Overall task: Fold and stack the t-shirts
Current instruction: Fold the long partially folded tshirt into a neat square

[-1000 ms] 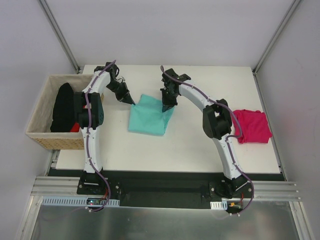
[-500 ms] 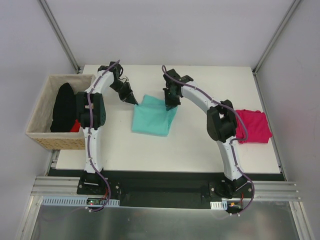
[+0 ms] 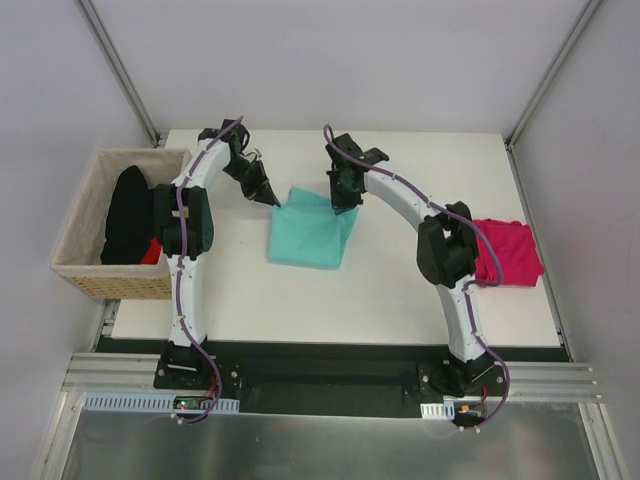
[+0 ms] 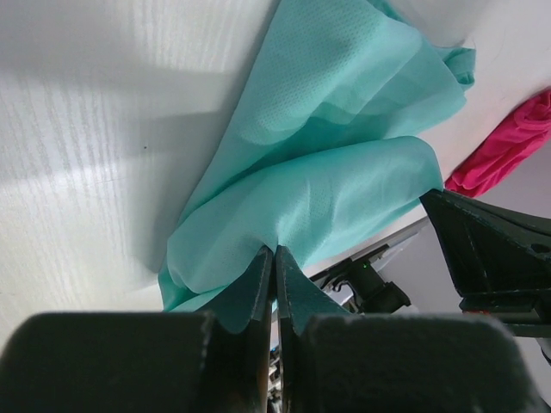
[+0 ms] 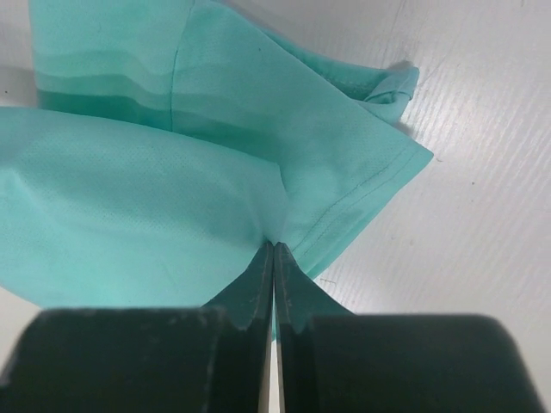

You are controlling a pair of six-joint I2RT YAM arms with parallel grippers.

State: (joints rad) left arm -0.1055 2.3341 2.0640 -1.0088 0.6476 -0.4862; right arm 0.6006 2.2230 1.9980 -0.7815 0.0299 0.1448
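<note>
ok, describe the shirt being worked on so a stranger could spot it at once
On the white table, between the two arms, lies a partly folded teal t-shirt. The left gripper and right gripper each pinch a far corner. The other shirt on the table, a pink t-shirt at the right edge, is not held.
</note>
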